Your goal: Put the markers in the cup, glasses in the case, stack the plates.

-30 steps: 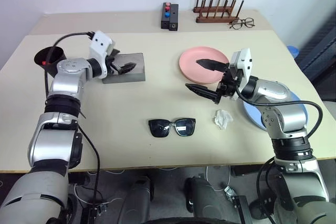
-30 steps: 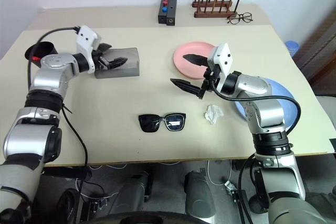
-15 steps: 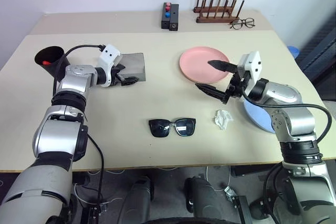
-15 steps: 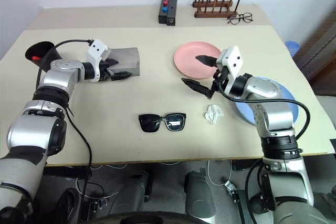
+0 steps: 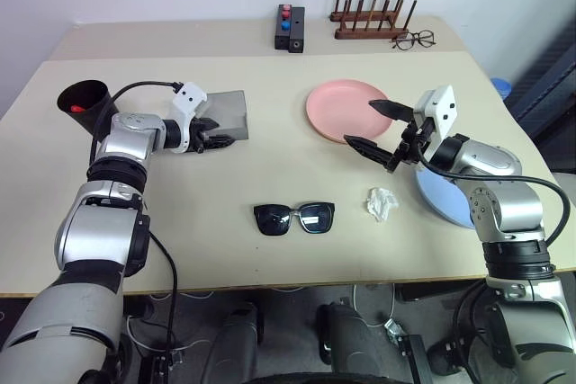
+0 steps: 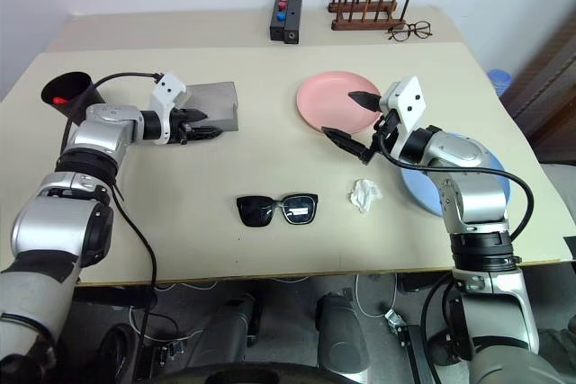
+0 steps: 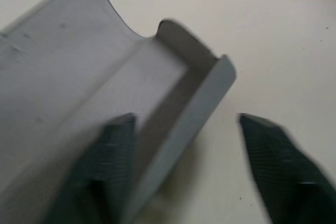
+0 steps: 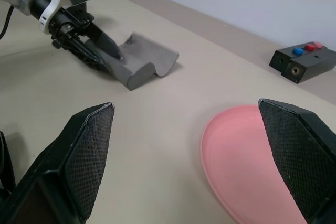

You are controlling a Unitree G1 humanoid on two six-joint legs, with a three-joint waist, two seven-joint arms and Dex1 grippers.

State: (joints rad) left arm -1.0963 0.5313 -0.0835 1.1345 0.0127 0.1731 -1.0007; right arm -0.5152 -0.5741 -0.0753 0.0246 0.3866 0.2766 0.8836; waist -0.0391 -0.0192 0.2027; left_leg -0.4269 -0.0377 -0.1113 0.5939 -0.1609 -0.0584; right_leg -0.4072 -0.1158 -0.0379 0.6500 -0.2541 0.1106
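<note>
Pale walls back a beige desk (image 5: 225, 186) where I have both arms out over a half-sorted job; the black cup (image 5: 84, 99) stands at the far left edge with something red, which I take for a marker cap, showing inside, so I judge the markers step done or nearly so. My left gripper (image 5: 219, 139) is low at the near right corner of the grey case (image 5: 229, 112); in the left wrist view one finger (image 7: 113, 161) lies on the case's inner face under the raised flap and the other stands on the bare desk outside its wall, so the fingers straddle that edge, partly closed, and I cannot tell that they have pinched it; my guess is that the hold is meant to keep the mouth open for the glasses (image 5: 294, 218), which lie lenses-up at mid-desk, well apart from the case. My right gripper (image 5: 379, 130) hangs with fingers spread wide and empty over the near rim of the pink plate (image 5: 342, 107); the blue plate (image 5: 447, 202) sits partly under that forearm, the two unstacked. A crumpled white scrap (image 5: 382, 203) lies just beside the blue plate; spectacles (image 5: 414, 40), a peg rack (image 5: 371, 17) and a button box (image 5: 290, 28) wait at the back.
</note>
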